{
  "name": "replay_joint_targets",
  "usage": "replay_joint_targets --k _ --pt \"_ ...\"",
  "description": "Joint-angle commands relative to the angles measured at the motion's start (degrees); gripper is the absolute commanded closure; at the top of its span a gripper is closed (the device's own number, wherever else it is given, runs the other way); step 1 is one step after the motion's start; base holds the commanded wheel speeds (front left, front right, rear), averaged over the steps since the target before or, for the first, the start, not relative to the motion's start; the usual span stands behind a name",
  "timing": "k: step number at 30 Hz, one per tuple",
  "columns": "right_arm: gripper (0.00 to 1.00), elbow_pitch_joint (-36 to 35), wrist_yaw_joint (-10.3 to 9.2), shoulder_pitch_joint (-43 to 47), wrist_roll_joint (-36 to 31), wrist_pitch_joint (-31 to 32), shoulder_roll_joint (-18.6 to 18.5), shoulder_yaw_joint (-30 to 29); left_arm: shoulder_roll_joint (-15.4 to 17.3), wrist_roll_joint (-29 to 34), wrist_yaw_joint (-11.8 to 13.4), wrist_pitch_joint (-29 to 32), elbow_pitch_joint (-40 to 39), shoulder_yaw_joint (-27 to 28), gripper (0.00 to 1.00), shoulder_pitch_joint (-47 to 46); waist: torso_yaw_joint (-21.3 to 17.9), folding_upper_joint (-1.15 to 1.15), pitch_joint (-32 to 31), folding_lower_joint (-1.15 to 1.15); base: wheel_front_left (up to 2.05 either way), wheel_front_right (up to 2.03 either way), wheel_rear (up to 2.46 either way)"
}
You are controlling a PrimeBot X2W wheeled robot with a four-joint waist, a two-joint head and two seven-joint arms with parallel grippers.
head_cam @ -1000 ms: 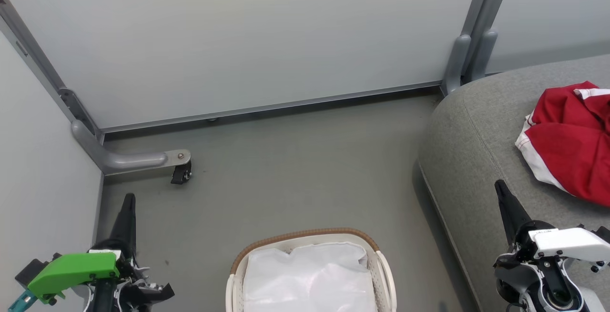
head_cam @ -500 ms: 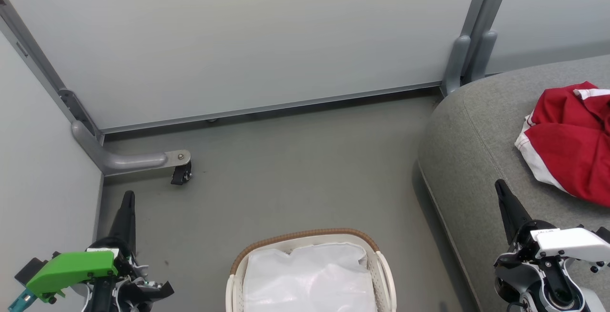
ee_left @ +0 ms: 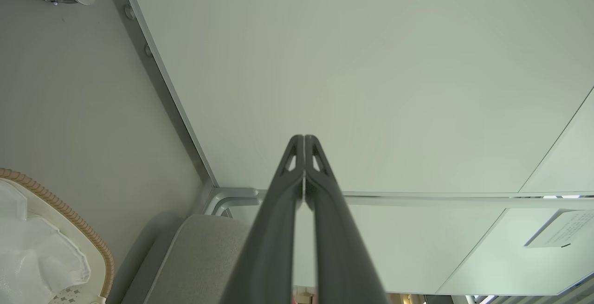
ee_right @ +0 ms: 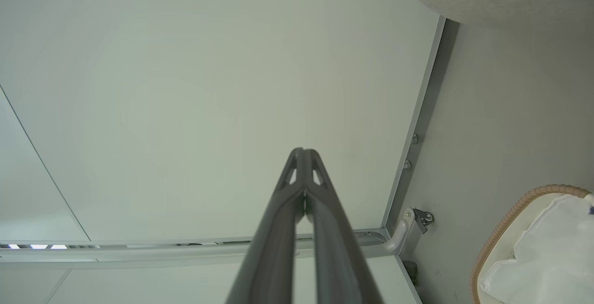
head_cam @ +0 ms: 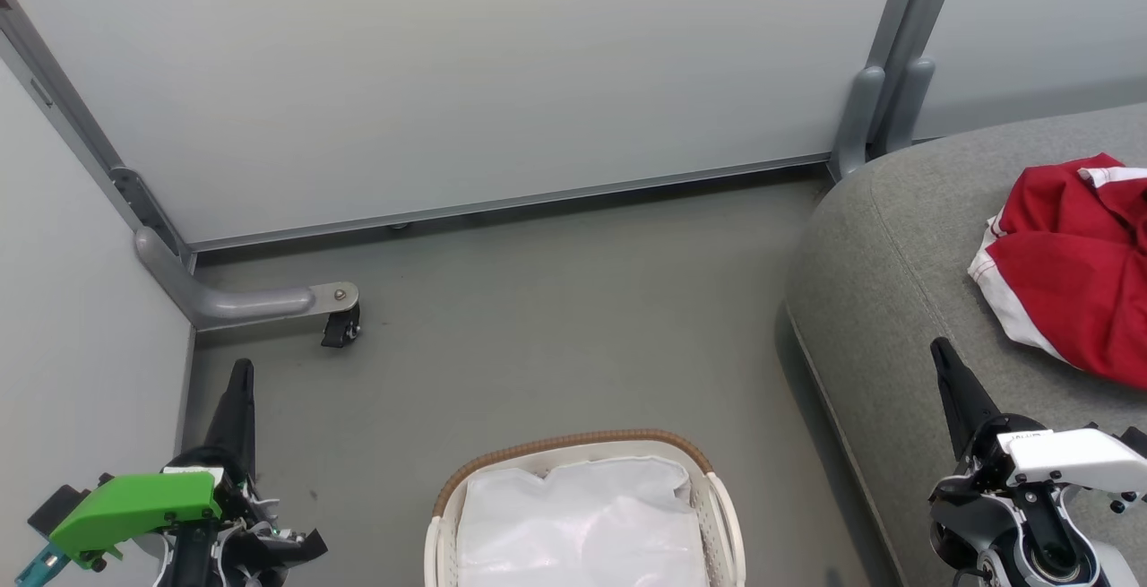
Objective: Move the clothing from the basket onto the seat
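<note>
The clothing [head_cam: 1071, 273] lies in a crumpled red heap, white trim showing, on the seat [head_cam: 883, 300], well in from its rounded corner and running off the right edge of the head view. It is well apart from the basket [head_cam: 573, 437], which stands on the floor [head_cam: 556, 300] just beside the seat's front.

The part of the basket in view holds a rumpled white liner [head_cam: 582, 524] with no red on it. Its near end is cut off by the bottom edge of the head view, so I cannot tell whether anything is left there. Judging by this, the task looks done or nearly so: the red garments in view are on the seat. At most, the hidden end of the basket needs a check.

The left gripper [ee_left: 304, 139] is closed, its two dark fingers pressed tip to tip with nothing between them. It points at the pale wall [head_cam: 448, 76] and hangs over bare floor to the left of the basket, touching nothing. The right gripper [ee_right: 302, 152] is closed in the same way and also empty. In the head view it hangs at the front of the seat, near the clothing but clear of it.
</note>
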Motion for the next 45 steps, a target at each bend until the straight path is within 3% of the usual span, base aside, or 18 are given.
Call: replay_joint_targets --k 1,45 --pt "1.0 -0.24 -0.02 0.6 0.19 0.09 -0.34 -0.11 0.36 -0.22 -0.22 0.21 -0.05 0.1 1.0 -0.57 0.0 0.0 0.0 0.0 0.0 0.0 0.0" --pt "1.0 -0.24 -0.02 0.6 0.2 0.08 -0.34 -0.09 0.36 -0.26 -0.23 0.17 -0.05 0.06 1.0 -0.56 0.0 0.0 0.0 0.0 0.0 0.0 0.0"
